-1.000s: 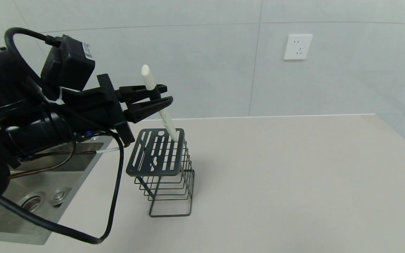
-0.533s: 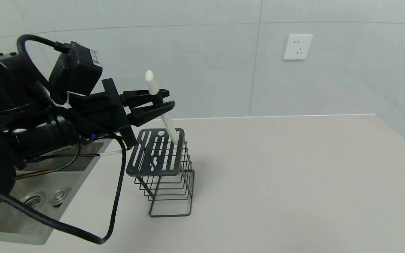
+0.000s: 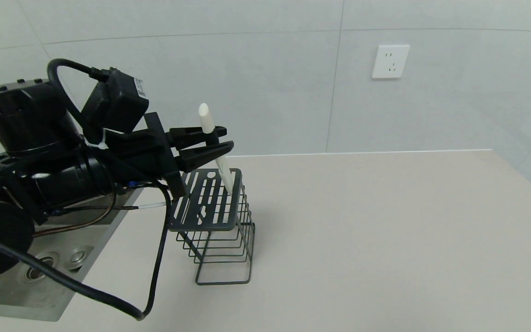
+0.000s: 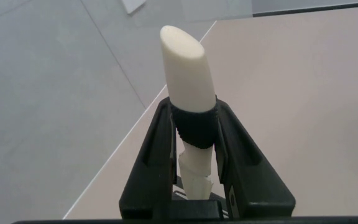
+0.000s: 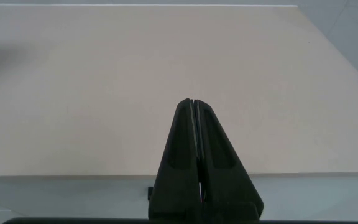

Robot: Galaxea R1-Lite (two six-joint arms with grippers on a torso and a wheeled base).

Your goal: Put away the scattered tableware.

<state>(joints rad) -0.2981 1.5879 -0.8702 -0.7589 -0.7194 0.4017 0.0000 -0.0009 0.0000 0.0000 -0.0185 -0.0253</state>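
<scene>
White-handled utensil (image 3: pixel 204 115) is clamped tight in the left gripper (image 3: pixel 227 138), tilted, its lower end meeting the slotted top of the dark wire rack (image 3: pixel 203 203) at the far corner. Gripped high, I'd say, so it can slide down. Right gripper (image 5: pixel 194 109) sits pinched together, empty, above the counter (image 3: pixel 385 230).

left pincer (image 3: pixel 227 137) clamped on white handle (image 3: pixel 204 116), held level, right pincer (image 5: pixel 194 104) closed

light: bright, even, diffuse
shadows: faint soft patch on counter (image 3: pixel 385 230), below left tool (image 3: pixel 229 138), beside rack (image 3: pixel 215 216)
distortion: wall seams (image 3: pixel 191 33) bow toward head view edges
</scene>
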